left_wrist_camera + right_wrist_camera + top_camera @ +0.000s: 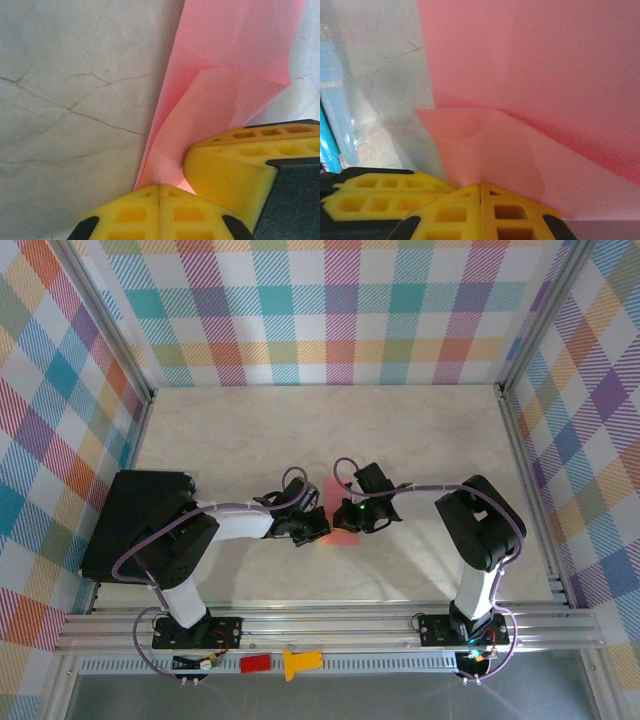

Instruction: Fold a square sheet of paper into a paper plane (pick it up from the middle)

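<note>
Your sheet of paper (pixel 345 535) lies about midway between the left and right edges of the desk (pixel 250 430), somewhat nearer the near edge than the far one, and both arms meet over it.

Your left claw (pixel 305 527) comes in from the left side. In the left wrist view its fingers are pressed together at the tips with the pink sheet (pixel 235 50) running down into the seam, so it looks to be pinching a corner or edge of the paper. Your right claw (pixel 352 517) comes in from the right. In its own view the fingers are likewise pressed together and the sheet (pixel 545 75) disappears between them, so judge it as pinching the paper too. The two claws sit just beside each other, nearly touching.

As for progress, you are early to midway. The sheet is no longer flat: a flap is turned over, with slanted creases running toward the pinch points. It is not a narrow pointed dart yet, and no clear centre crease shows. Sharpening the nose, folding in half and forming the wings likely remain.

A black box (pixel 135 525) sits by the left edge, well apart from the work.
</note>
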